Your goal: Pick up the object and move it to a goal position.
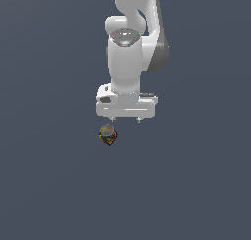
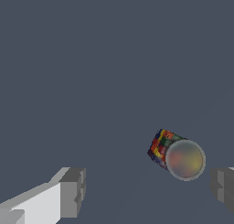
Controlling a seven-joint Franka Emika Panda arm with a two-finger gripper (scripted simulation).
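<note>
The object (image 1: 107, 134) is a small jar with a patchwork of red, yellow, green and dark blue blocks and a round grey rim; it stands on the flat grey floor. My gripper (image 1: 126, 120) hangs just above it and a little toward the exterior view's right, fingers pointing down. In the wrist view the object (image 2: 176, 153) lies between the two fingers (image 2: 73, 191), much closer to one of them. The gripper (image 2: 148, 189) is open, far wider than the object, and holds nothing.
The white arm (image 1: 130, 43) rises straight up behind the gripper. Around the jar there is only the plain grey floor (image 1: 54, 185).
</note>
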